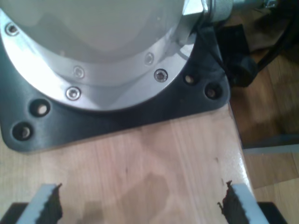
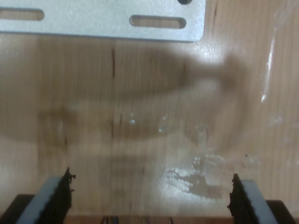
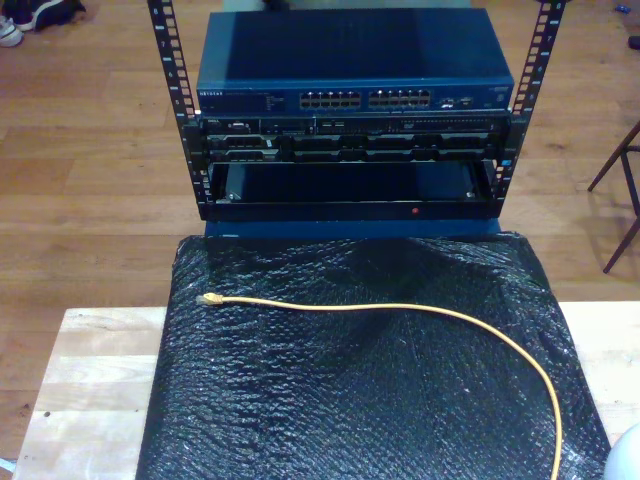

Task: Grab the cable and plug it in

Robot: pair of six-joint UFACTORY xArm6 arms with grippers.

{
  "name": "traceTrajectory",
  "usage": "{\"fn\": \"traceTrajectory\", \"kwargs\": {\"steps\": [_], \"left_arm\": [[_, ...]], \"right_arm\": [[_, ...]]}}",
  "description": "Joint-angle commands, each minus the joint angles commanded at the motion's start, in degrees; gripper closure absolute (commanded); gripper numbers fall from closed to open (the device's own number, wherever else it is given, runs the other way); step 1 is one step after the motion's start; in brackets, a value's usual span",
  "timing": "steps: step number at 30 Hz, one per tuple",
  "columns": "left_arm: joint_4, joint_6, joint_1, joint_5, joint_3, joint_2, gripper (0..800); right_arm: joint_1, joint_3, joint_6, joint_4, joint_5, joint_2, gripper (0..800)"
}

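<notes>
The yellow cable (image 3: 420, 312) lies loose on the black bubble wrap (image 3: 330, 400), in front of the network switch (image 3: 355, 70).

My first gripper (image 1: 140, 205) has its fingers (image 1: 46, 205) spread wide over the bare wooden surface (image 1: 140, 158), with a round metal arm base (image 1: 93, 56) just ahead of them. My second gripper (image 2: 150, 198) has its fingers (image 2: 53, 198) wide too, holding nothing, with a slotted metal plate (image 2: 103, 18) ahead.

Networking lab, rack-mounted switch (image 3: 355, 62), wooden workbench (image 3: 90, 370)
</notes>
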Motion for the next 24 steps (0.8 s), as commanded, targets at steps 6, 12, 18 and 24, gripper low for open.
{"fn": "traceTrajectory", "kwargs": {"steps": [6, 12, 18, 24], "left_arm": [[0.09, 0.0, 0.0, 4.04, -2.64, -0.44, 0], [-0.18, -0.09, -0.18, 9.76, -6.51, -0.7, 0], [-3.08, -0.44, -1.76, 15.91, -11.69, -0.35, 0], [-6.15, -2.46, -4.13, 20.4, -15.38, -0.44, 0]], "right_arm": [[0.0, -5.27, 0.18, 0.0, 8.97, -0.53, 2], [0.09, -11.16, 2.81, 0.18, 16.7, -0.44, 1], [0.26, -17.93, 7.91, 0.62, 22.51, 0.09, 2], [0.62, -22.51, 13.89, 0.79, 27.25, 0.35, 2]]}}
